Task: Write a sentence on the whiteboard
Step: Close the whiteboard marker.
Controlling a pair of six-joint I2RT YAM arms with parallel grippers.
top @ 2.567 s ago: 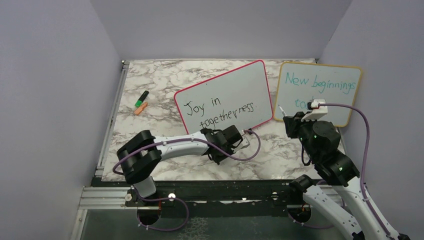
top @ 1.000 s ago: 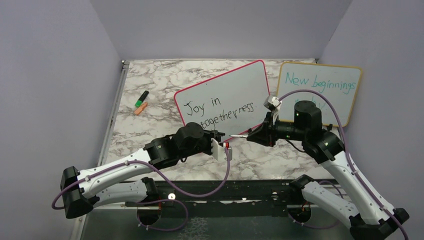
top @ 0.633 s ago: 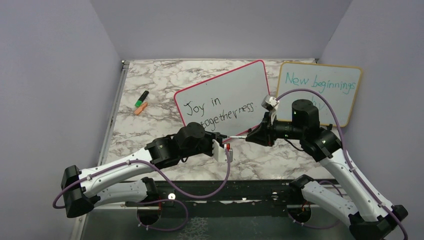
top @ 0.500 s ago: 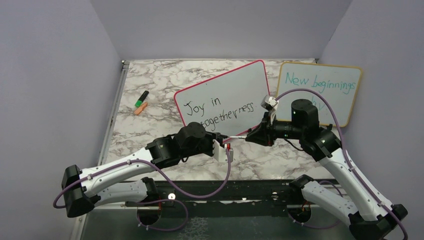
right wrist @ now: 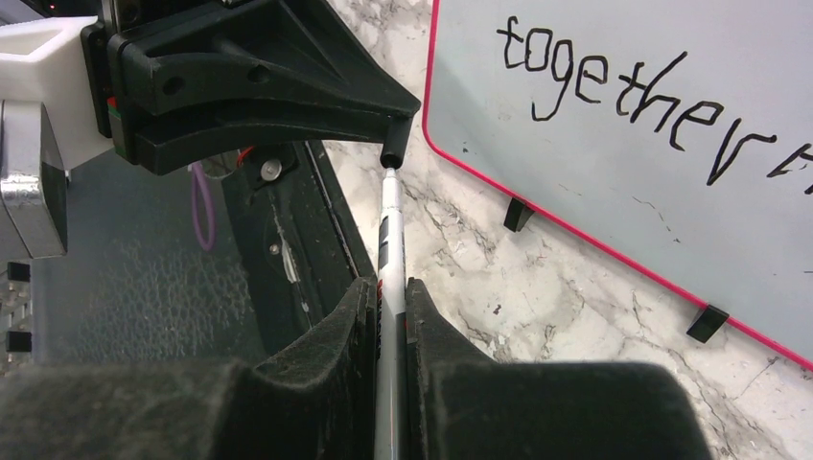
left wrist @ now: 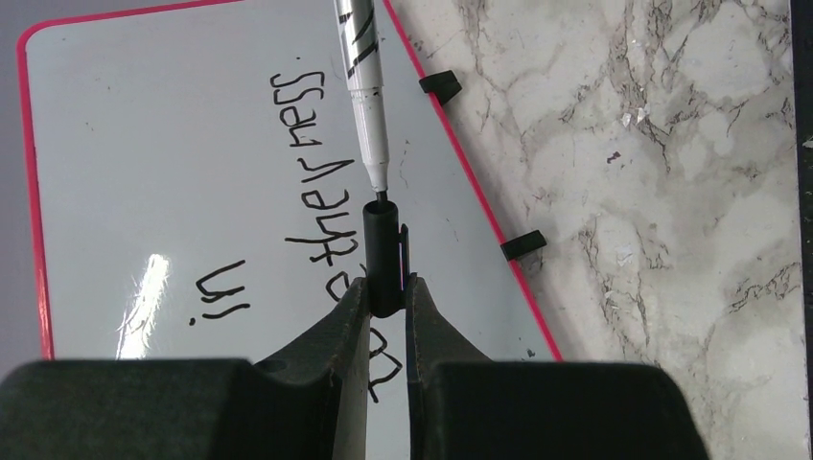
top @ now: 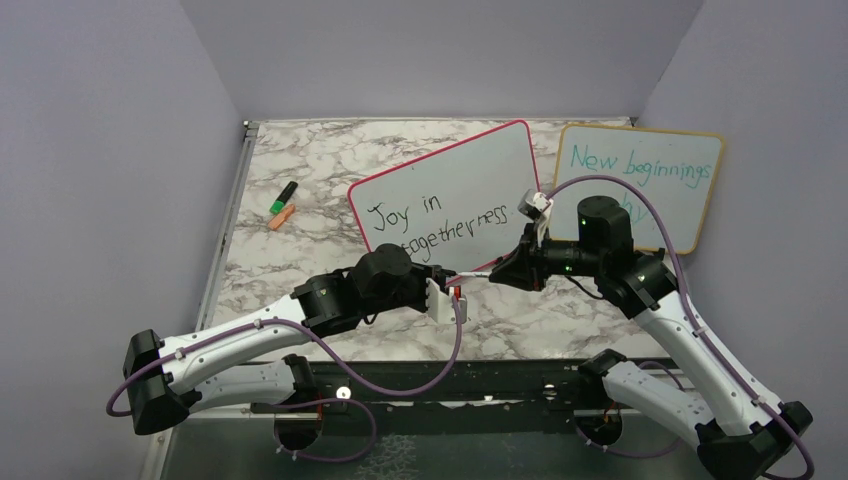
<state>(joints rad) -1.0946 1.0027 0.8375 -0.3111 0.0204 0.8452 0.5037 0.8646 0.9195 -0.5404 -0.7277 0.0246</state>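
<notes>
The red-framed whiteboard stands tilted on the marble table, also in the left wrist view and right wrist view. It bears the black sentence "Joy in togetherness" in two lines. My left gripper is shut on a black marker cap. My right gripper is shut on a white marker. The marker's tip sits at the cap's open mouth, in front of the board's lower edge.
A yellow-framed board with teal writing stands at the back right. A green marker and an orange piece lie at the back left. Black feet hold the whiteboard up. The black rail runs along the near edge.
The left arm rose and the right arm swung in until the marker tip met the cap. In the last half second the right arm shifted slightly left; the left arm held still.
</notes>
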